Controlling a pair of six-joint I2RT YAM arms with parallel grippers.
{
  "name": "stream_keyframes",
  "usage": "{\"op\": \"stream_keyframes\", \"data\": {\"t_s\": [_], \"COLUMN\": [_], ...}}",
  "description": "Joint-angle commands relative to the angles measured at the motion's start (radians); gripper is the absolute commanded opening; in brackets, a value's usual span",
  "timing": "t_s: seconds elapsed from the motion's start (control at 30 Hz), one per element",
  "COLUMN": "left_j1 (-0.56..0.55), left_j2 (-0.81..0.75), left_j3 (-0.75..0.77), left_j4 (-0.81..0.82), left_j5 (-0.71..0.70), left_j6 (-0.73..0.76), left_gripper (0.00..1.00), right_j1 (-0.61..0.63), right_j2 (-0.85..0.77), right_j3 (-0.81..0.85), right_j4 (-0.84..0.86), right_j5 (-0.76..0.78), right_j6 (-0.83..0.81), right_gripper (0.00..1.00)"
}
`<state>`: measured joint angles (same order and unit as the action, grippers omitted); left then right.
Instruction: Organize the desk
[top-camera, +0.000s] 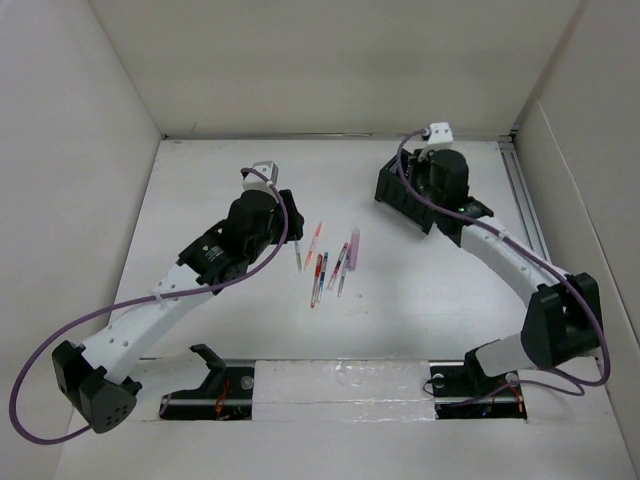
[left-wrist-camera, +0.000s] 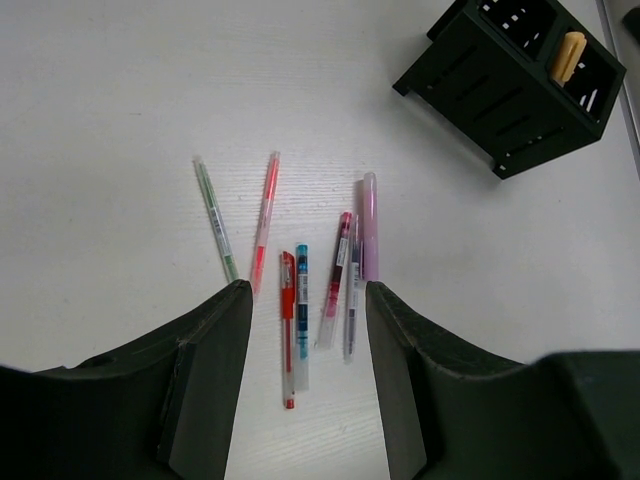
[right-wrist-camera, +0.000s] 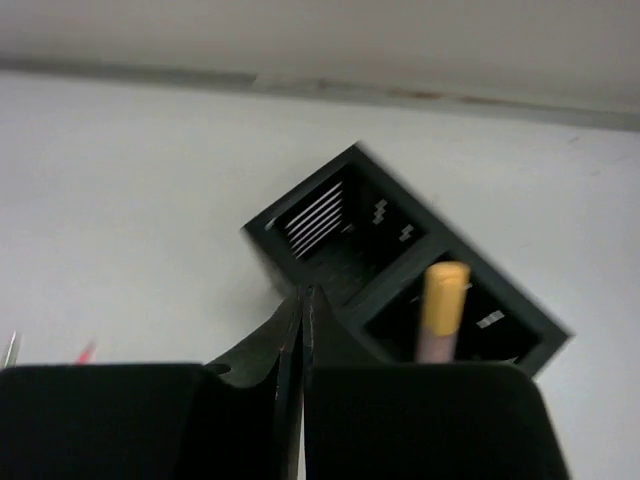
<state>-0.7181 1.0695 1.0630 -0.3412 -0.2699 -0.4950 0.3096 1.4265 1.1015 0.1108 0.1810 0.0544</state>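
Several pens lie side by side in the middle of the white desk (top-camera: 420, 300): a green pen (left-wrist-camera: 216, 220), an orange-pink pen (left-wrist-camera: 265, 222), a red pen (left-wrist-camera: 288, 330), a blue pen (left-wrist-camera: 301, 300), a maroon pen (left-wrist-camera: 337, 290) and a lilac marker (left-wrist-camera: 370, 225). My left gripper (left-wrist-camera: 307, 290) hovers open just short of them, with nothing between its fingers. The black pen holder (left-wrist-camera: 510, 95) stands at the back right, with an orange-capped pen (right-wrist-camera: 443, 300) upright in one compartment. My right gripper (right-wrist-camera: 303, 292) is shut and empty, right above the holder (right-wrist-camera: 395, 278).
White walls (top-camera: 100, 120) close the desk in on the left, the back and the right. A black-and-white rail strip (top-camera: 330, 385) runs along the front edge between the arm bases. A metal rail (top-camera: 525, 200) lies along the right side.
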Motion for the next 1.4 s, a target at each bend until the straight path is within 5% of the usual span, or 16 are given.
{"op": "stream_keyframes", "data": {"t_s": [0.0,0.13,0.27,0.5,1.0,1.37], "left_j1": [0.003,0.003,0.003,0.003,0.003,0.003], "left_j2": [-0.031,-0.045,-0.068,-0.091,-0.102,-0.098], "left_j3": [0.031,0.022,0.002,-0.026,-0.040,-0.041], "left_j4": [0.018,0.008,0.004,0.002,0.002,0.002], "left_j5": [-0.015,-0.009,-0.009,0.006,0.000,-0.003], "left_j6": [0.013,0.010,0.009,-0.005,-0.010,-0.005], "left_gripper": [0.45,0.45,0.45,0.45,0.45,0.45], "right_j1": [0.124,0.195,0.215,0.237,0.256,0.266], "right_j2": [0.038,0.158,0.288,0.417,0.423,0.520], "right_j3": [-0.058,-0.039,0.001,0.089,0.061,0.146], "right_j4": [-0.108,-0.158,-0.174,-0.200,-0.102,-0.197], "right_j5": [-0.060,-0.092,-0.107,-0.127,-0.198,-0.115], "right_j6": [0.044,0.105,0.157,0.196,0.265,0.285], "right_gripper": [0.04,0.45,0.57,0.58,0.63,0.51]}}
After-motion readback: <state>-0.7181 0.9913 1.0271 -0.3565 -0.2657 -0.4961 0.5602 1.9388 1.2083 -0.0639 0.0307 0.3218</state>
